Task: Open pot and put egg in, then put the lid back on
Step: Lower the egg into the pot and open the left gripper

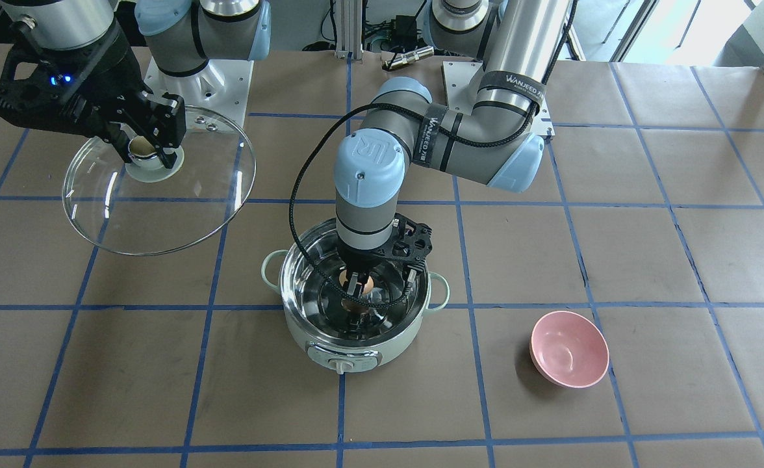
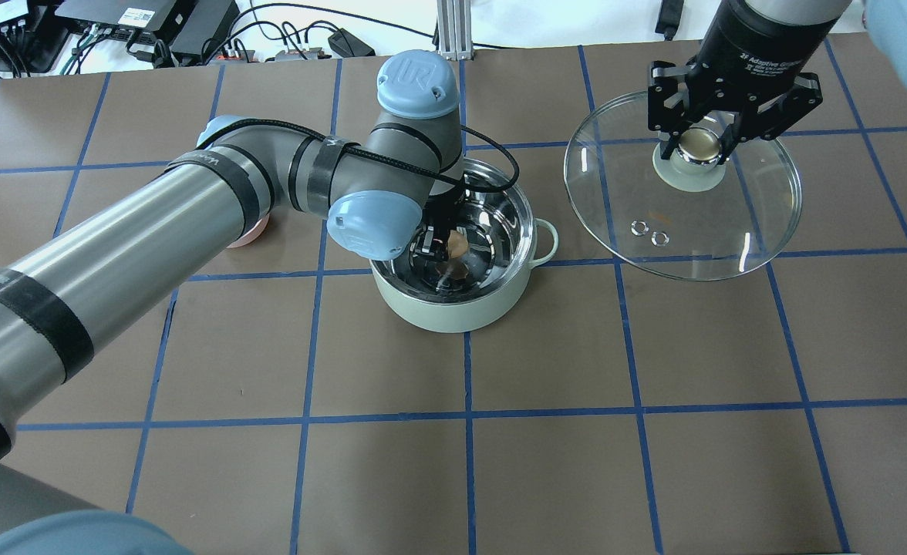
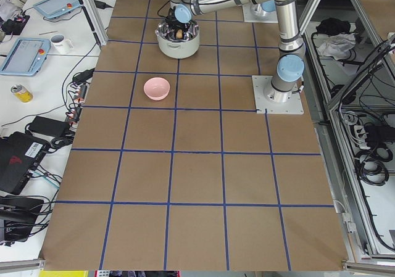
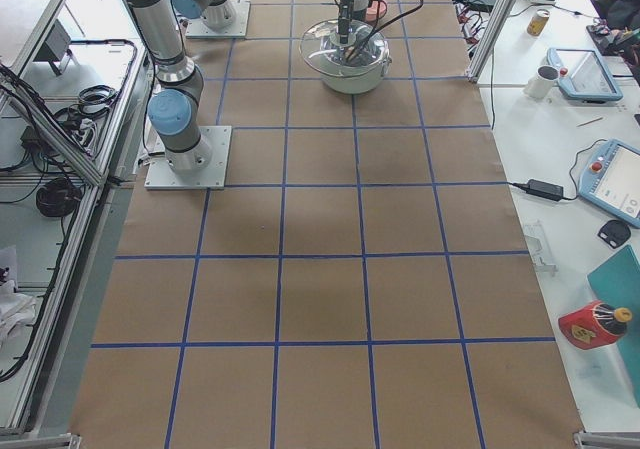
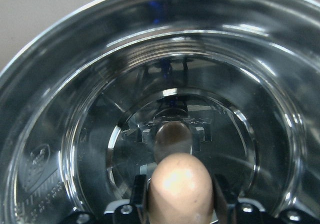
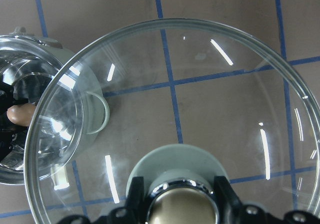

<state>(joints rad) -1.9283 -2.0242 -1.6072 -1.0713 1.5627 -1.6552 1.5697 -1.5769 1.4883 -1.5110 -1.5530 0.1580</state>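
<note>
The mint-green pot (image 1: 356, 339) stands open mid-table, also in the overhead view (image 2: 453, 308). My left gripper (image 1: 358, 286) reaches down into its steel inner, shut on the tan egg (image 1: 367, 283), which the left wrist view (image 5: 181, 184) shows held a little above the pot's bottom with its reflection below. My right gripper (image 2: 696, 146) is shut on the beige knob (image 2: 698, 145) of the glass lid (image 2: 700, 231). It holds the lid raised off the table, beside the pot; the lid also shows in the front view (image 1: 161, 208) and the right wrist view (image 6: 210, 99).
A pink bowl (image 1: 569, 348) sits on the brown table on my left side of the pot, partly hidden under my left arm in the overhead view (image 2: 249, 235). The left arm's black cable loops over the pot rim. Blue tape lines grid the table.
</note>
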